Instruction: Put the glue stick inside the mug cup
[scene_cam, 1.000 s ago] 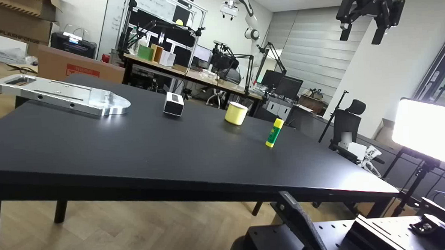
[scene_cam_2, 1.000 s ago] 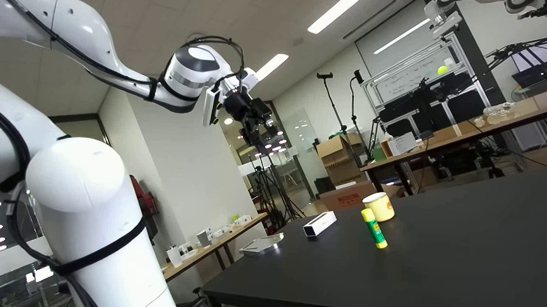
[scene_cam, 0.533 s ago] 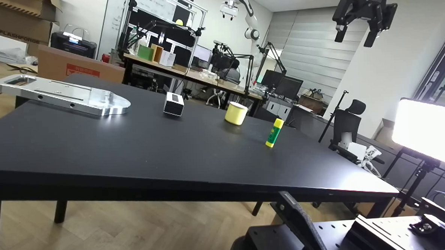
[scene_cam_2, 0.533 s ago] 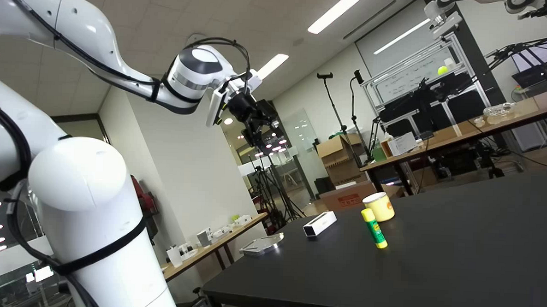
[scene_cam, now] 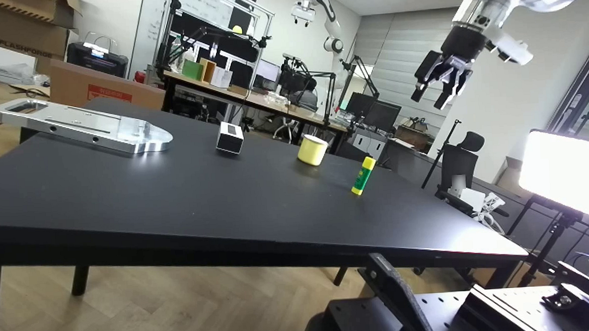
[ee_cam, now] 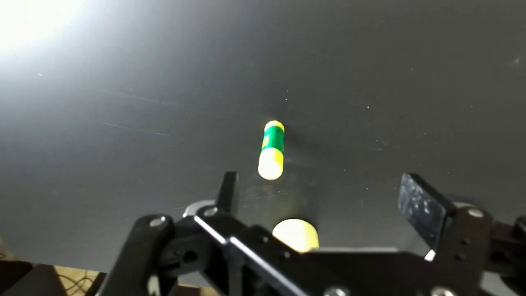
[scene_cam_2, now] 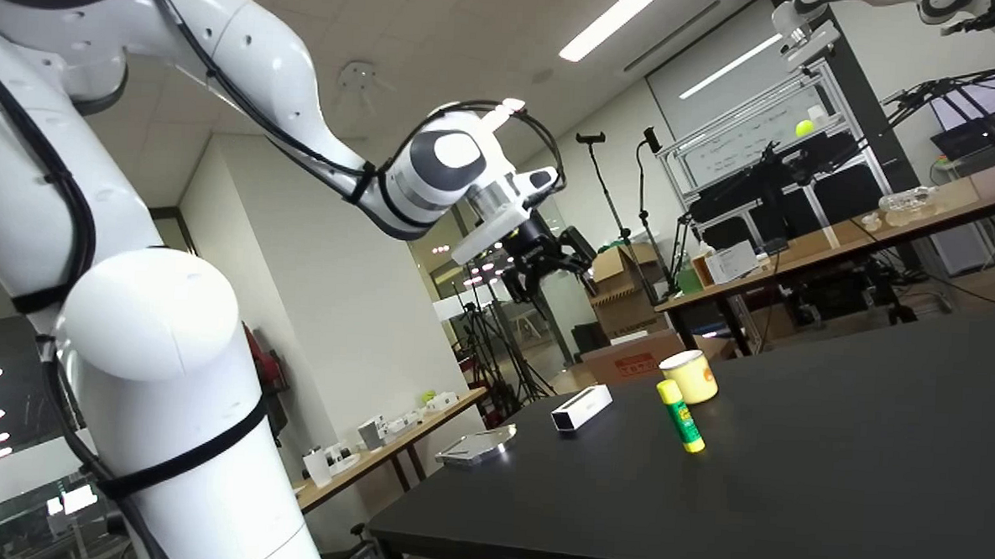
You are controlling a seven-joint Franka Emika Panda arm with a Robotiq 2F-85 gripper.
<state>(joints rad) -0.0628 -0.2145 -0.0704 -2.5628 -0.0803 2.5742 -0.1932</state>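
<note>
The glue stick stands upright on the black table, green with yellow ends, in both exterior views [scene_cam: 363, 176] [scene_cam_2: 681, 416] and in the wrist view [ee_cam: 272, 150]. The pale-yellow mug cup [scene_cam: 313, 151] stands upright a short way from it, also in an exterior view [scene_cam_2: 689, 378]. In the wrist view the mug [ee_cam: 296, 234] is partly hidden behind the gripper body. My gripper [scene_cam: 428, 101] is high above the table, apart from both things. Its fingers are wide apart with nothing between them in the wrist view [ee_cam: 320, 179]. Only part of the inside of the mug can be seen.
A black-and-white box [scene_cam: 229, 137] stands on the table [scene_cam: 202, 204] beyond the mug, also in an exterior view [scene_cam_2: 582, 407]. A silver metal plate [scene_cam: 81, 124] lies at the table's end. A bright lamp panel [scene_cam: 568, 176] stands beside the table.
My gripper has moved down and left in an exterior view, and right and slightly down in an exterior view, tilting as it moves. The glue stick and mug have not moved.
</note>
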